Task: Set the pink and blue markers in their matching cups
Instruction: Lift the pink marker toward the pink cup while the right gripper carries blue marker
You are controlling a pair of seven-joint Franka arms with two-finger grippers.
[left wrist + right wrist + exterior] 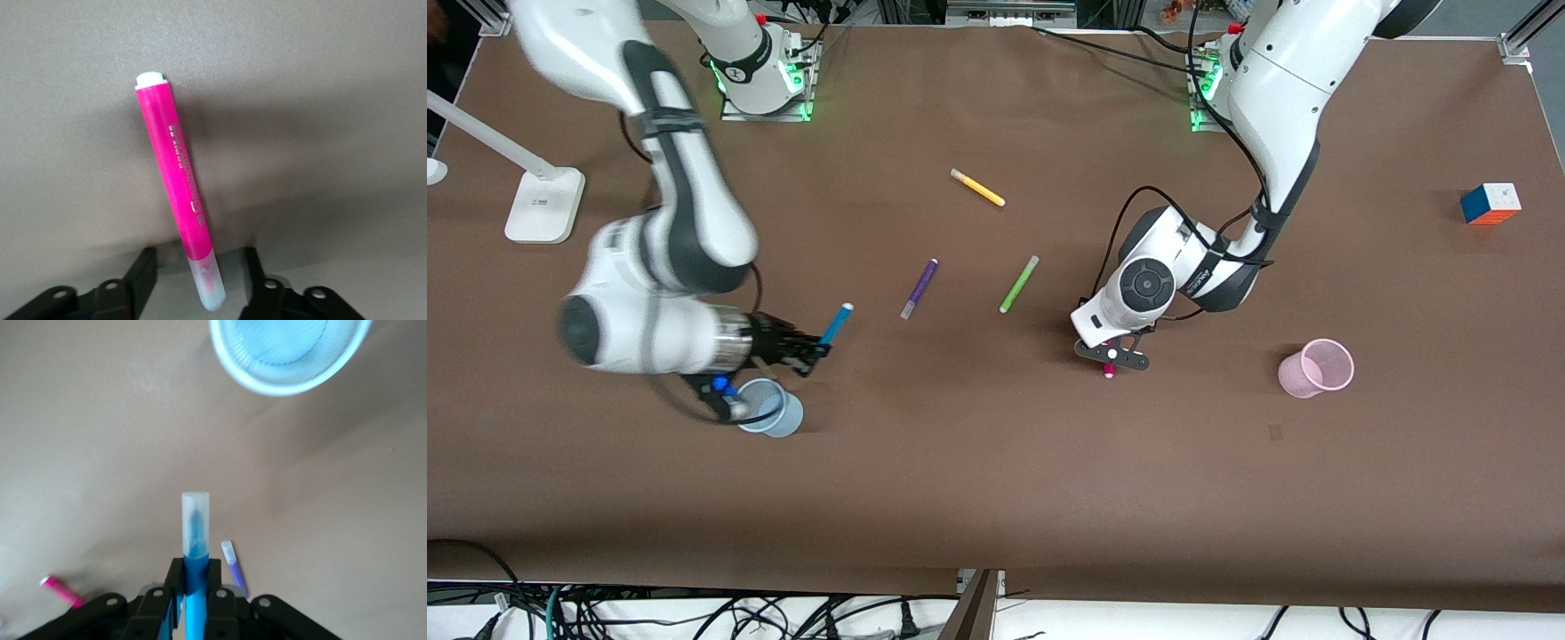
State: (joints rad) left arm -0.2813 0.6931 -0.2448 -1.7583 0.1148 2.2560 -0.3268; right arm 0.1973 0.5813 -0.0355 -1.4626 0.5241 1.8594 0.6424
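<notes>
My right gripper (807, 348) is shut on the blue marker (837, 324) and holds it tilted above the table beside the pale blue cup (772, 407). In the right wrist view the marker (195, 527) sticks out past the gripper (194, 577), its pale cap toward the cup (290, 353). My left gripper (1111, 356) is open, low over the pink marker (1109, 371) on the table. In the left wrist view its fingers (142, 267) stand either side of the marker's (175, 177) pale cap end without touching it. The pale pink cup (1316, 367) stands upright toward the left arm's end.
A purple pen (919, 289), a green pen (1019, 284) and a yellow pen (977, 188) lie mid-table. A colour cube (1490, 204) sits at the left arm's end, a white lamp base (543, 204) at the right arm's end.
</notes>
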